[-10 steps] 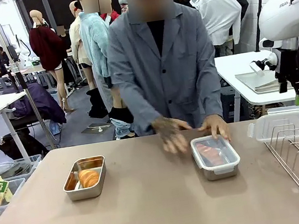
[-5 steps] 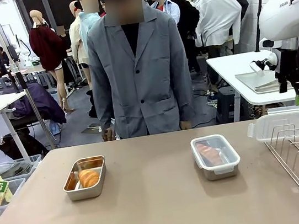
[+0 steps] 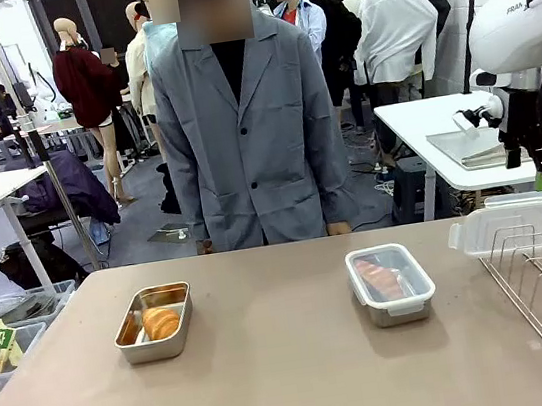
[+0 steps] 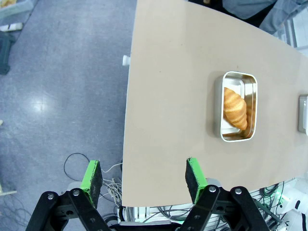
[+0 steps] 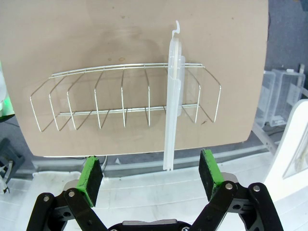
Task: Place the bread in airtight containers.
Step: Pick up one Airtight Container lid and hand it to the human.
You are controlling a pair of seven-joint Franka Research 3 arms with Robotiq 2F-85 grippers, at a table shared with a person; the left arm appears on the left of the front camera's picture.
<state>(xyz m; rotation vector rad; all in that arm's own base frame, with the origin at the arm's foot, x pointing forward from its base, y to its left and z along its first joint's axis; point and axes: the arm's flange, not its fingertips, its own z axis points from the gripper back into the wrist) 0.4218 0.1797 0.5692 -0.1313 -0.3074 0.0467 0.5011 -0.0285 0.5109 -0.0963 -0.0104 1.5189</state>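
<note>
The left gripper [image 4: 143, 179] hangs open and empty off the near edge of the table [image 4: 168, 96]. Ahead of its fingers and off to the right sits the open steel tub [image 4: 236, 106] with a croissant [image 4: 235, 107] lying in it, no lid on.

The right gripper [image 5: 150, 174] is also spread wide with nothing between its pads, poised above the wire rack [image 5: 120, 98]. Just ahead of its fingers, the spare clear lid [image 5: 174, 96] stands on edge in one of the rack's slots.

Farther out, in the front view, the second tub [image 3: 392, 284] now sits closed, its lid on over some pinkish food [image 3: 379, 278]. A second ago the person's hands were pressing on that lid; they have since pulled back, and the person [image 3: 246, 131] stands upright behind the table. So the pinkish food looks sealed, and what remains, I judge, is lidding the open tub, with the lid in the rack the likely piece for it.
</note>
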